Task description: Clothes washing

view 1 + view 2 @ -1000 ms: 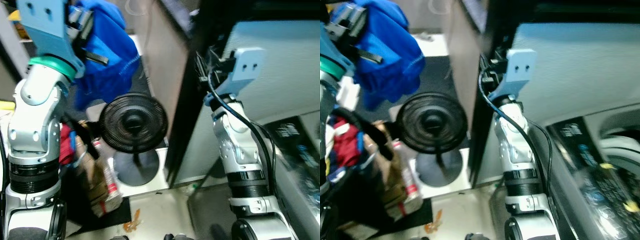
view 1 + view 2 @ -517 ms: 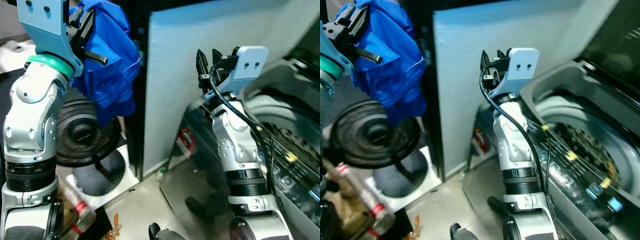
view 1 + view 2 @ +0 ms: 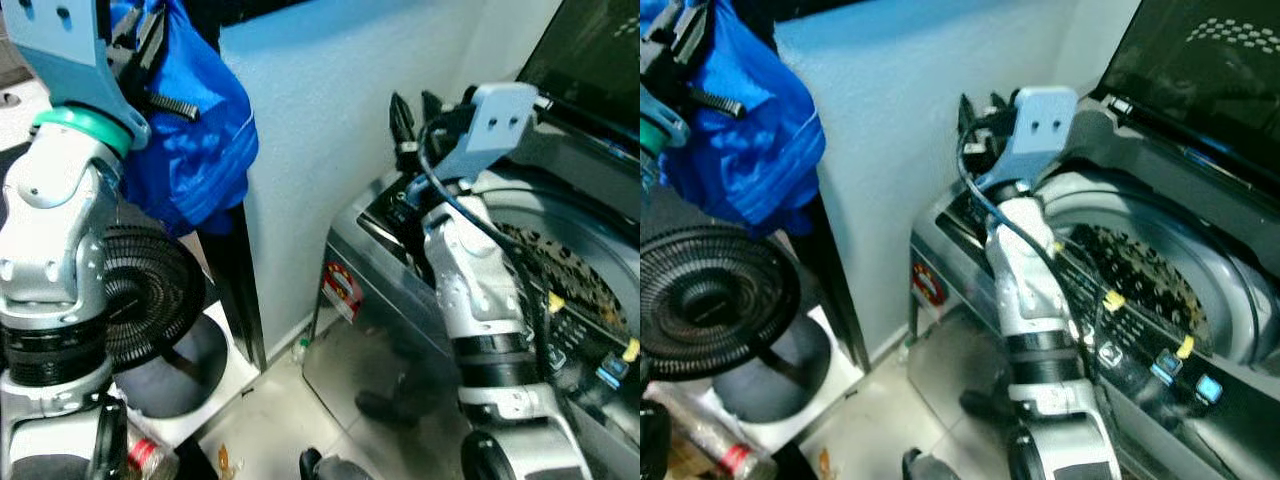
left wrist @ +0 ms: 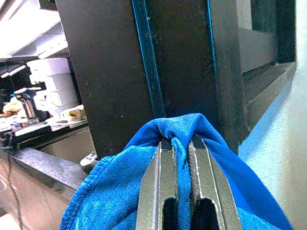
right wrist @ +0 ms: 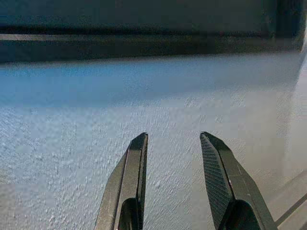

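Observation:
A blue garment (image 3: 190, 140) hangs bunched from my raised left gripper (image 4: 180, 143), which is shut on a fold of it, high at the left. The top-loading washing machine (image 3: 1160, 300) stands at the right with its dark lid (image 3: 1200, 70) up and the drum (image 3: 1140, 270) showing. My right gripper (image 5: 172, 143) is open and holds nothing; it is raised beside the machine's rear left corner and points at the pale wall (image 5: 96, 120).
A black floor fan (image 3: 150, 290) on a round base stands low at the left, under the garment. A plastic bottle (image 3: 725, 455) lies by the fan's base. The pale wall panel (image 3: 340, 120) rises between fan and machine. The floor (image 3: 270, 420) below is tiled.
The view has swung right: the fan slid to the left edge and the washing machine with its drum came into sight. Both arms keep their raised poses, the left still gripping the blue garment.

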`<state>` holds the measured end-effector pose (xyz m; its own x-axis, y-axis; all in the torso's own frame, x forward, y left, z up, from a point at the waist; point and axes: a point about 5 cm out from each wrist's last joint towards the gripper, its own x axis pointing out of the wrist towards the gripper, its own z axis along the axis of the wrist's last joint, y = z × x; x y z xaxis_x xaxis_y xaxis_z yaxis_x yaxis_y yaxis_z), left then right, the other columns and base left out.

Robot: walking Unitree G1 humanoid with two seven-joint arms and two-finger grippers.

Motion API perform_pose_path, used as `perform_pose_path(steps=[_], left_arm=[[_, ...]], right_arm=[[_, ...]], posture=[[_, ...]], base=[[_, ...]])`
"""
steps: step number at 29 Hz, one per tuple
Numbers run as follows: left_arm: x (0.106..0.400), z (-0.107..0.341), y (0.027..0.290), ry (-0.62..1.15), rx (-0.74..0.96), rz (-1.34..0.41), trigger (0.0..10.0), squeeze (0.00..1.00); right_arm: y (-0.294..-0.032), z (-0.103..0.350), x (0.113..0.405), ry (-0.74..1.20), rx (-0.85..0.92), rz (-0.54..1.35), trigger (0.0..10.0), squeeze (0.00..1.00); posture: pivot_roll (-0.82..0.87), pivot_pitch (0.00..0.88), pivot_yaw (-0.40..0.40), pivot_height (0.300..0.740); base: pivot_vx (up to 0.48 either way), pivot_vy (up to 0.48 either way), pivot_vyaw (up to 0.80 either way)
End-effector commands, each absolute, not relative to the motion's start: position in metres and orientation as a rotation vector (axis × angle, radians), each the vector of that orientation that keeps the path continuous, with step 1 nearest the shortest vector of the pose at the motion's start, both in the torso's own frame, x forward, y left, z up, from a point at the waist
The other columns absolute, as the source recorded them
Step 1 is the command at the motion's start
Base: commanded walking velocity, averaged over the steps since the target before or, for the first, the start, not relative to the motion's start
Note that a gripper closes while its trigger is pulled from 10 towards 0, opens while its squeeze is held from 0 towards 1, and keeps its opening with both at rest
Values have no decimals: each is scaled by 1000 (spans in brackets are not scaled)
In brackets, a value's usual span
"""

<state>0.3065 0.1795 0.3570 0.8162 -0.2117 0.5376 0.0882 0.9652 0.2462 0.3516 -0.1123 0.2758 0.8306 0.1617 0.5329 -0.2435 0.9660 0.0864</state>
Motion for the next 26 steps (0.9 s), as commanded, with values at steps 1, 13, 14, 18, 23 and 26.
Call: perform_pose_path(steps=[1,13,14,18,23,26], left_arm=[[307,358,173,-595,224,-181,10000,0],[308,354,175,-582,227,-179,10000,0],[308,352,175,-577,229,-179,10000,0],[308,348,174,-565,241,-186,10000,0],[311,330,174,-505,241,-180,10000,0],[312,330,171,-507,241,-194,10000,0]], right_arm=[[-113,271,352,-532,165,210,10000,0],[-120,264,353,-515,131,194,10000,0],[-122,264,353,-516,122,195,10000,0],[-119,263,348,-525,102,242,10000,0],[-117,248,339,-510,42,254,10000,0],[-135,241,343,-508,-20,121,10000,0]], posture=[[114,62,-6,740],[112,66,-4,740],[110,67,-3,740],[111,69,1,740],[111,68,6,740],[115,63,12,740]], base=[[0,0,-800],[0,0,-800],[0,0,-800],[0,0,-669],[0,0,-191],[0,0,-385]])
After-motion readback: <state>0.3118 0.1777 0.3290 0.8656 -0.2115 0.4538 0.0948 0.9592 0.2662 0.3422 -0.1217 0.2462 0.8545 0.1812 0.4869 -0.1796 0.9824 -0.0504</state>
